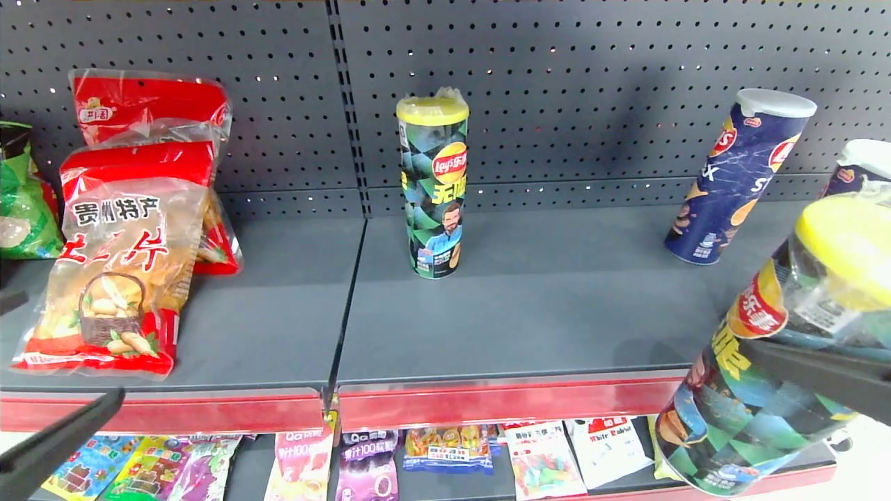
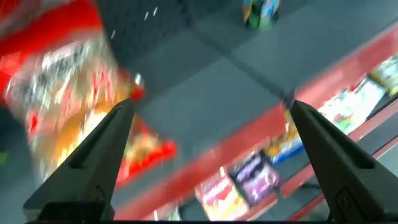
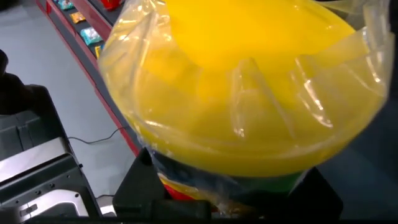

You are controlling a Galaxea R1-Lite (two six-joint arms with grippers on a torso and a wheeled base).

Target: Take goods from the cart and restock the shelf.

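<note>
The restocking is looking partly done: one green can (image 1: 433, 188) is standing upright on the shelf (image 1: 529, 306), while a second can (image 1: 724, 424) is hanging tilted off its front right corner, not yet placed. The right gripper (image 3: 229, 198) is clamping that can below its yellow lid. The left gripper (image 2: 211, 106) is hovering low at the shelf's left front, fingers spread wide and empty.

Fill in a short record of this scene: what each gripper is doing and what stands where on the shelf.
right gripper: shut on the held can, green with a yellow lid, tilted
left gripper: open, empty
shelf middle: standing can, upright
shelf right: blue can, upright
shelf left: red bags
</note>
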